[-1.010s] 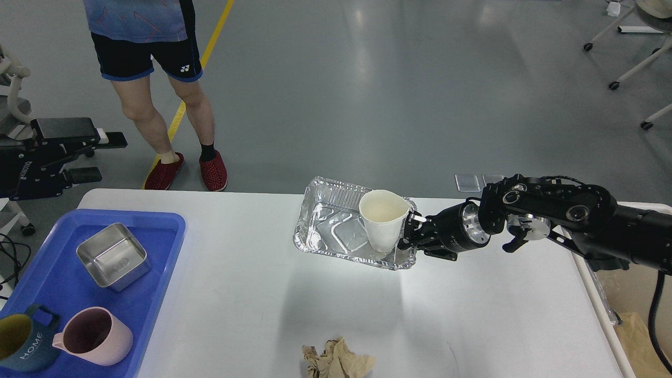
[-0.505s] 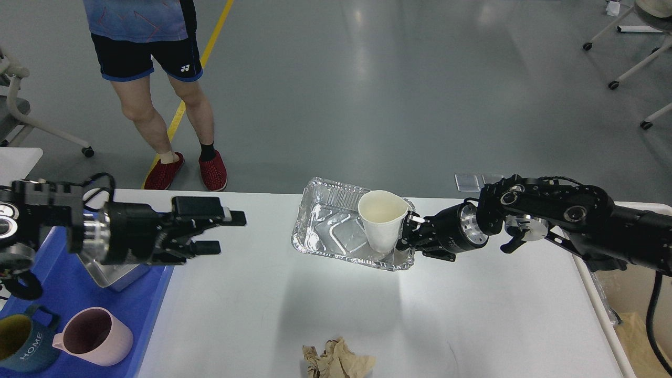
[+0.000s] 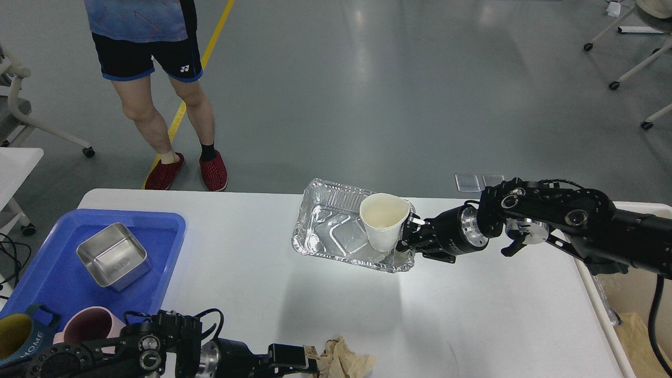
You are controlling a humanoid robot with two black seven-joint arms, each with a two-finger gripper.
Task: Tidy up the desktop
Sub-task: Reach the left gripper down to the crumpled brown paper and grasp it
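Note:
The white desktop (image 3: 241,283) fills the lower view. My right gripper (image 3: 408,236) is shut on the right rim of a silver foil tray (image 3: 328,231) and holds it tilted a little above the desktop, with its shadow beneath. A white paper cup (image 3: 382,220) stands in the tray's right end, next to the gripper. My left gripper (image 3: 302,362) comes in low along the front edge. Its fingers look open at the left edge of a crumpled brown paper wad (image 3: 341,359).
A blue plastic tray (image 3: 157,226) at the left holds a steel square container (image 3: 113,255), a pink mug (image 3: 86,325) and a teal mug (image 3: 18,336). A cream bin (image 3: 638,325) stands past the right edge. A person (image 3: 157,79) stands beyond the far left corner.
My left arm has swung from above the blue tray down to the front edge, its gripper now at the paper wad. My right gripper has held the foil tray still.

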